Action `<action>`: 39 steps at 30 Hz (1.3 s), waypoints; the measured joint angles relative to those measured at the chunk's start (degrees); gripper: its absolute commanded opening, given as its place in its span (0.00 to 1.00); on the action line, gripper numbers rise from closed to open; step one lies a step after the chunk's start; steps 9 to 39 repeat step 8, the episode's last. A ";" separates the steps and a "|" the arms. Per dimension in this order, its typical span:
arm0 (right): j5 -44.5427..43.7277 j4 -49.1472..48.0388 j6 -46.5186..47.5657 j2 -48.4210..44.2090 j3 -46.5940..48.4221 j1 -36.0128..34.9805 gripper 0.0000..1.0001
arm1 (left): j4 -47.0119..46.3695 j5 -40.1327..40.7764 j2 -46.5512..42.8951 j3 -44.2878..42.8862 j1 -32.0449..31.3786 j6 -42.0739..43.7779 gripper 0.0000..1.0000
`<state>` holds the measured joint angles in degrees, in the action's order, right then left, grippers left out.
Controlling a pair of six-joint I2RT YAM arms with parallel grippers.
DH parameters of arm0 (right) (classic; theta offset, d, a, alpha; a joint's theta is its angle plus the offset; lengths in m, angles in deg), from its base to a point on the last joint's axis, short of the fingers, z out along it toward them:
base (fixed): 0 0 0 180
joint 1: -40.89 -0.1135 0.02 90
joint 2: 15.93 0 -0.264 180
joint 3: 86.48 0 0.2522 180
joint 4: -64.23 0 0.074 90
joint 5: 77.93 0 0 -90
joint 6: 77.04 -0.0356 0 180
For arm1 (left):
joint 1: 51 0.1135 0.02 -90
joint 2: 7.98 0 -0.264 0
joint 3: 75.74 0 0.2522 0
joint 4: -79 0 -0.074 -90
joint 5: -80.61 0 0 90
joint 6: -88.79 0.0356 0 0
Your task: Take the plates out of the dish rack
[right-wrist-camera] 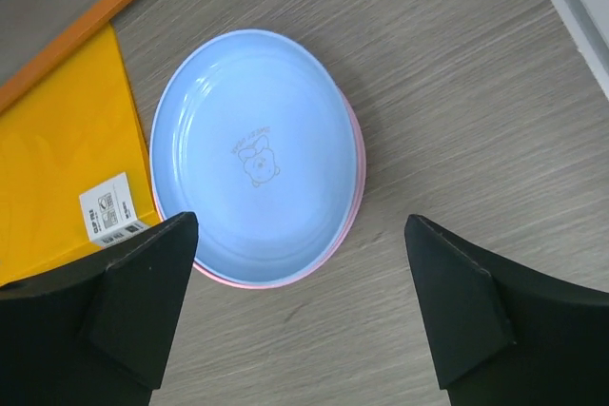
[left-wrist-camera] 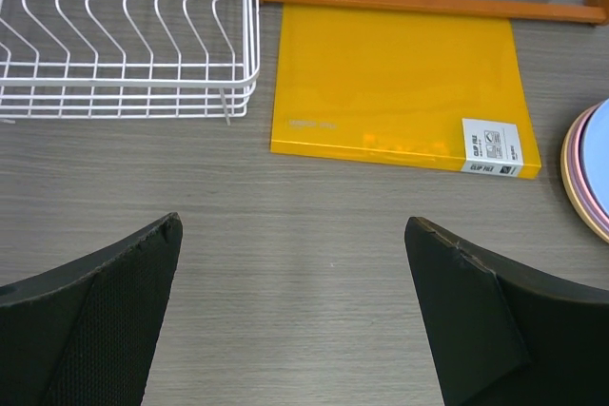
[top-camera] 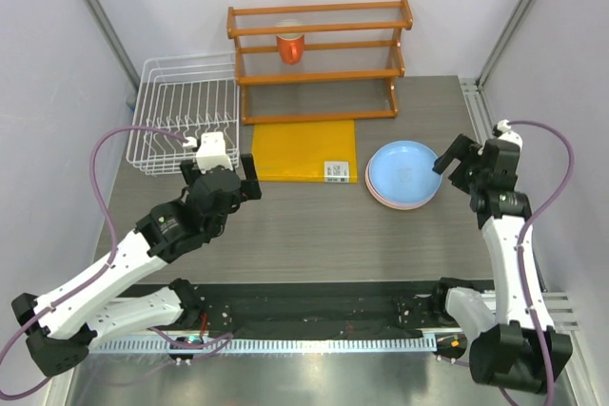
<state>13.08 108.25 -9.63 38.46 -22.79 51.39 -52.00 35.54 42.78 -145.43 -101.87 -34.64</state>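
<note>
The plates (top-camera: 403,174) lie stacked flat on the table at the right, the light blue one (right-wrist-camera: 255,161) on top with pink and peach rims showing under it; the stack's edge shows in the left wrist view (left-wrist-camera: 588,183). The white wire dish rack (top-camera: 184,113) stands at the back left and holds no plates; it also shows in the left wrist view (left-wrist-camera: 124,40). My left gripper (top-camera: 225,170) is open and empty over bare table just in front of the rack. My right gripper (top-camera: 462,164) is open and empty just right of the stack.
An orange wooden shelf rack (top-camera: 319,59) with an orange cup (top-camera: 290,45) stands at the back. A yellow flat folder (top-camera: 304,149) lies between the dish rack and the plates. Walls close in on both sides.
</note>
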 measured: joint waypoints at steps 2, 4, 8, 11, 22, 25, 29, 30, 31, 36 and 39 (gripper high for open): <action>0.13 -1.99 0.20 -3.32 -4.04 -1.60 1.00 | -0.70 0.46 0.24 -0.11 0.00 1.31 0.99; 0.07 -3.93 0.57 -5.73 -7.23 -4.31 1.00 | -1.25 0.57 1.03 -0.72 0.00 2.45 0.99; -2.40 -7.19 2.16 -7.93 -9.46 -9.27 1.00 | -2.64 0.17 3.21 -1.73 0.00 4.07 0.99; -2.40 -7.19 2.16 -7.93 -9.46 -9.27 1.00 | -2.64 0.17 3.21 -1.73 0.00 4.07 0.99; -2.40 -7.19 2.16 -7.93 -9.46 -9.27 1.00 | -2.64 0.17 3.21 -1.73 0.00 4.07 0.99; -2.40 -7.19 2.16 -7.93 -9.46 -9.27 1.00 | -2.64 0.17 3.21 -1.73 0.00 4.07 0.99; -2.40 -7.19 2.16 -7.93 -9.46 -9.27 1.00 | -2.64 0.17 3.21 -1.73 0.00 4.07 0.99; -2.40 -7.19 2.16 -7.93 -9.46 -9.27 1.00 | -2.64 0.17 3.21 -1.73 0.00 4.07 0.99; -2.40 -7.19 2.16 -7.93 -9.46 -9.27 1.00 | -2.64 0.17 3.21 -1.73 0.00 4.07 0.99; -2.40 -7.19 2.16 -7.93 -9.46 -9.27 1.00 | -2.64 0.17 3.21 -1.73 0.00 4.07 0.99; -2.40 -7.19 2.16 -7.93 -9.46 -9.27 1.00 | -2.64 0.17 3.21 -1.73 0.00 4.07 0.99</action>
